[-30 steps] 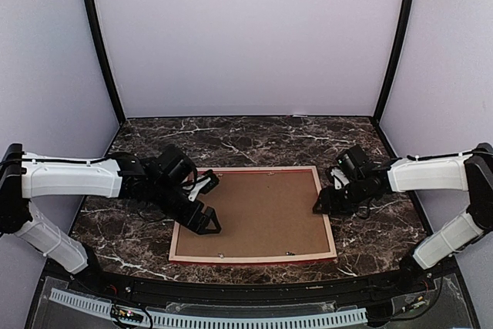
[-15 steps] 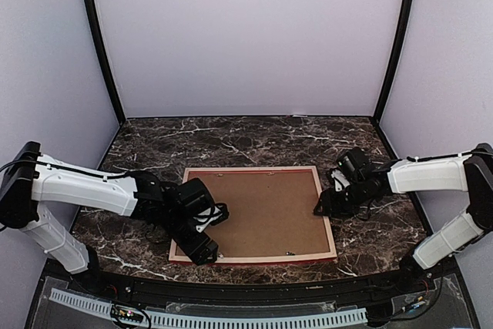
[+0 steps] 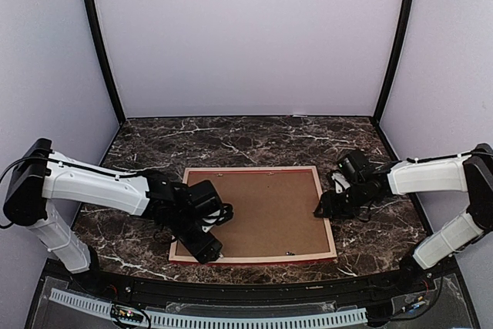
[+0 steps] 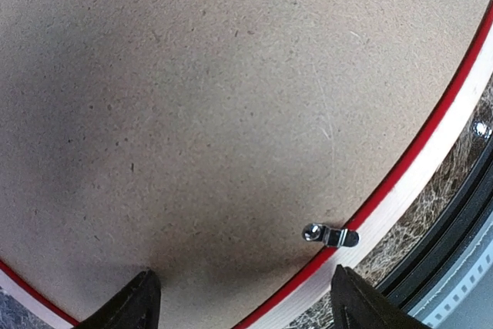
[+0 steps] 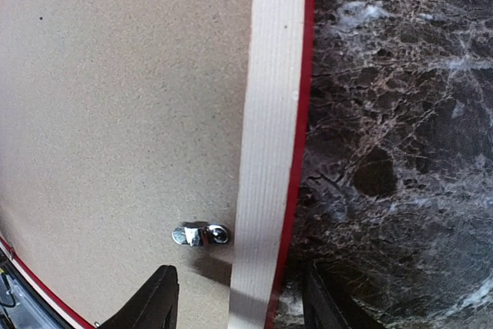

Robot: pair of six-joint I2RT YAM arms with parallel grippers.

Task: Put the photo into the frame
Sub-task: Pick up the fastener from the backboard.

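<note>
frame [image 3: 262,258] laid flat, back upward, at the near middle of the marble table [image 3: 254,140], long axis left to right, brown backing board [image 3: 266,209] set inside, left gripper [image 3: 205,250] held apart over the near-left corner, right gripper [image 3: 322,211] spread astride the right rail

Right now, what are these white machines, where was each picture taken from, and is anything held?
These are two white robot arms, left and right. The wide picture comes from a camera above and behind them; each close-up comes from a camera on a wrist. On the dark marble table lies a thin red-and-pale-wood picture frame, face down, filled by a plain brown backing board with small metal clips. The left arm's black fingers hover open over its near left corner; the right arm's fingers straddle its right rail. Nothing looks gripped; no photo shows.
</note>
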